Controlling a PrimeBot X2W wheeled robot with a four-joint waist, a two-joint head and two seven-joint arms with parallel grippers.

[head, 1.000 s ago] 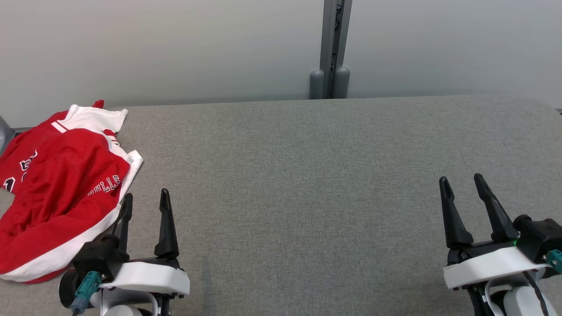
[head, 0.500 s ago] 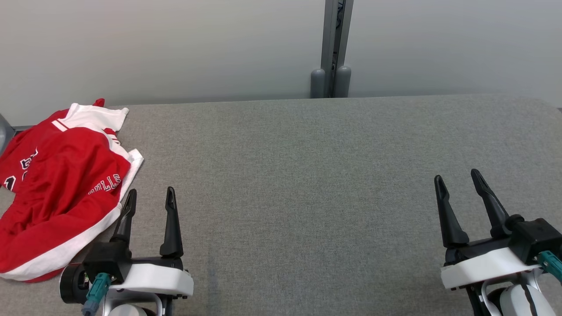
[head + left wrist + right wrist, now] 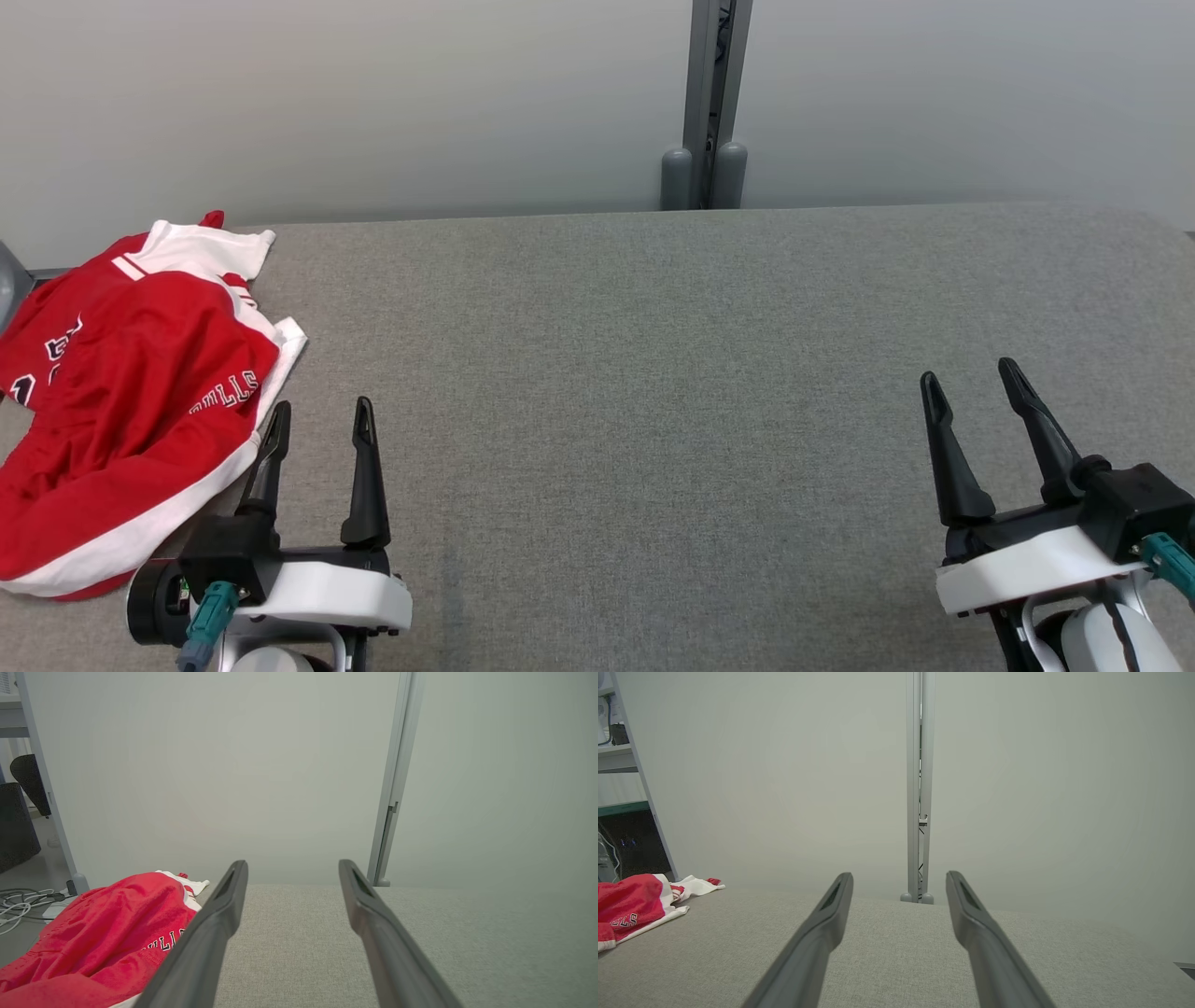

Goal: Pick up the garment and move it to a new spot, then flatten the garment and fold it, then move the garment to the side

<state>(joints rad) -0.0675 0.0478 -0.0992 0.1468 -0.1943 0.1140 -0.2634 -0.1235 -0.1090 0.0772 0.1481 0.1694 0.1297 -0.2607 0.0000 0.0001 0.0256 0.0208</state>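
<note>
The garment (image 3: 131, 392) is a red jersey with white trim and lettering, lying crumpled at the far left of the grey table (image 3: 653, 373). It also appears at the lower left of the left wrist view as the garment (image 3: 107, 933) and small at the left edge of the right wrist view as the garment (image 3: 630, 907). My left gripper (image 3: 320, 418) stands open just right of the garment's white hem, nothing between its fingers. My right gripper (image 3: 967, 375) is open and empty over the bare table at the right.
A grey wall panel with a vertical metal post (image 3: 711, 103) runs along the table's far edge. Past the table's left end are cables (image 3: 23, 900) on the floor and shelving (image 3: 619, 760). A wide stretch of grey felt lies between the grippers.
The left gripper has shifted slightly right, away from the garment's hem. The right gripper has edged a little left and forward. The garment has not moved.
</note>
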